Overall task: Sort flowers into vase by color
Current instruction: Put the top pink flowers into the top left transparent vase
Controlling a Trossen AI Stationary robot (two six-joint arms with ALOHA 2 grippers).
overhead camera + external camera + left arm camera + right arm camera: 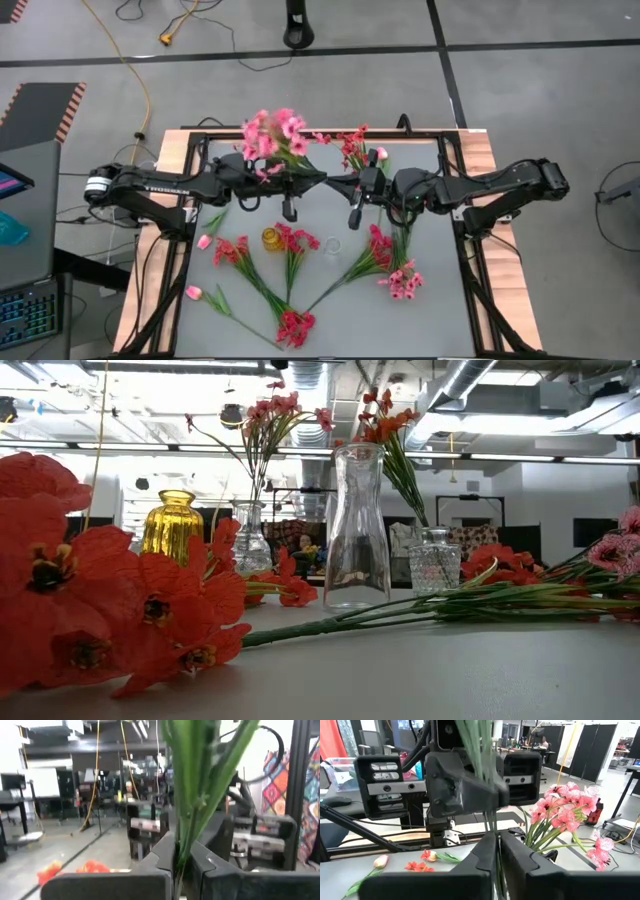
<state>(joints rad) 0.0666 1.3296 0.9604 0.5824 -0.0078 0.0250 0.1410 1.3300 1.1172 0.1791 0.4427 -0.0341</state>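
Observation:
My left gripper (328, 180) (181, 865) and right gripper (356, 185) (497, 857) meet tip to tip above the table's middle. The left is shut and the right is opening on one bundle of green stems (192, 795) (492, 822) that rises between them. Its blossoms lie outside both wrist views. A pink bunch (275, 135) (280, 410) stands in a clear vase (250, 540). Red flowers (352, 145) (385, 420) stand in a cut-glass vase (435, 560). Red sprigs (295, 325), pink buds (195, 293) and a pink cluster (405, 282) lie flat on the table. My left gripper pinches the green stems (184, 847) between its two fingers, coming level from the table's left and lying across them. The stems stand about upright and run up out of the picture. My right gripper is opening on the same stems (495, 840) between its fingers, level from the table's right and across them. They rise past the left gripper's front, leaning a little.
A yellow vase (272, 237) (170, 525) and a tall clear bottle vase (335, 245) (355, 525) stand on the table's near middle, below the grippers. A long green stem (400, 622) lies across the near table. The black frame rails (460, 230) border the sides.

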